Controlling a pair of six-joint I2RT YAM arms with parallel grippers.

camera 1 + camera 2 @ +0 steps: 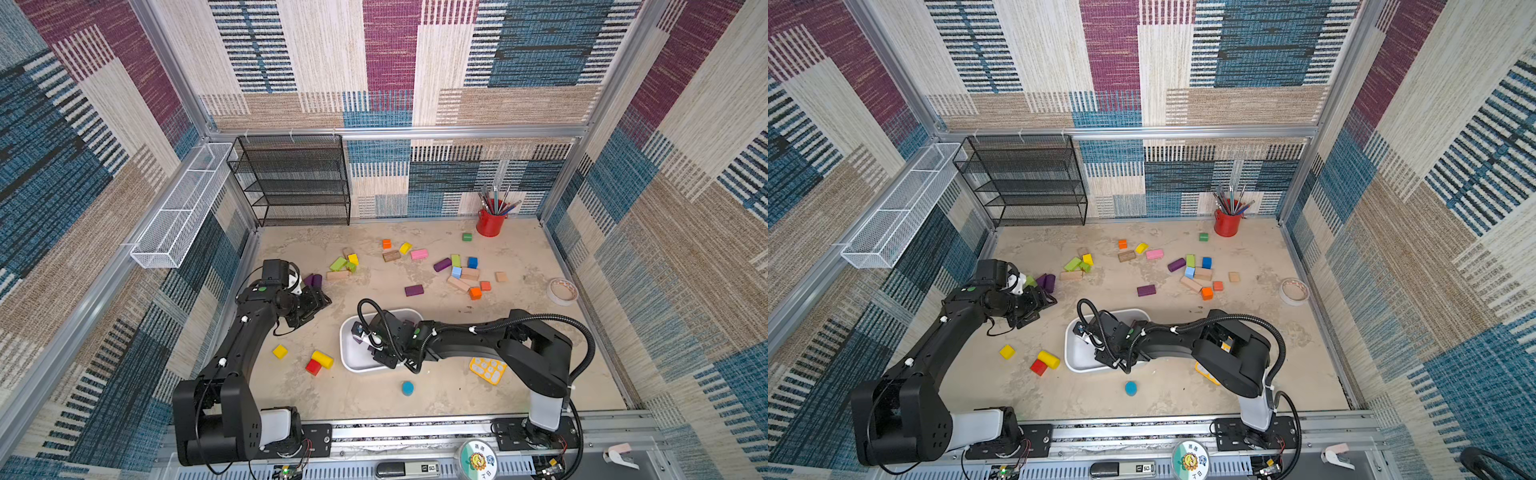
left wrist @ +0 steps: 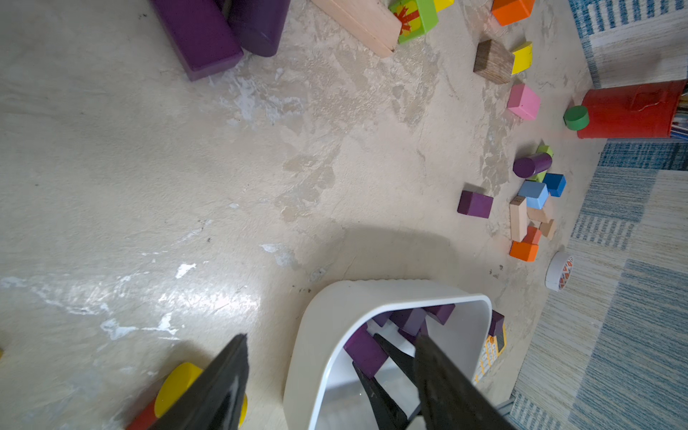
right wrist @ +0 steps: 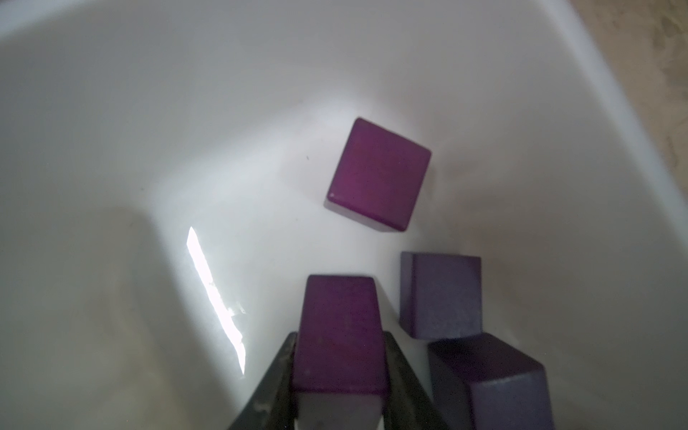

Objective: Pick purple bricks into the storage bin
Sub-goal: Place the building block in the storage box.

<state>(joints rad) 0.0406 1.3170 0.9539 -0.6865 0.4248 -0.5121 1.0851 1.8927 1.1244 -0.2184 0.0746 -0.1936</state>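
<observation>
Right wrist, right claw (image 3: 340,337) down inside storage bin (image 3: 186,93), pinching purple brick (image 3: 339,312)

The right gripper (image 1: 1082,332) is hanging down inside the white storage bin (image 1: 1070,357), with its arm stretching across the bin's right side. The left gripper (image 1: 1040,308) is hanging well apart from the bin, near two purple bricks (image 1: 1047,282) that are lying side by side. A purple bar (image 1: 1146,290) is lying alone beyond the bin. A purple cylinder (image 1: 1176,264) is resting beside a cluster of mixed blocks (image 1: 1200,276). A red cup of pencils (image 1: 1227,224) is standing at the back.
</observation>
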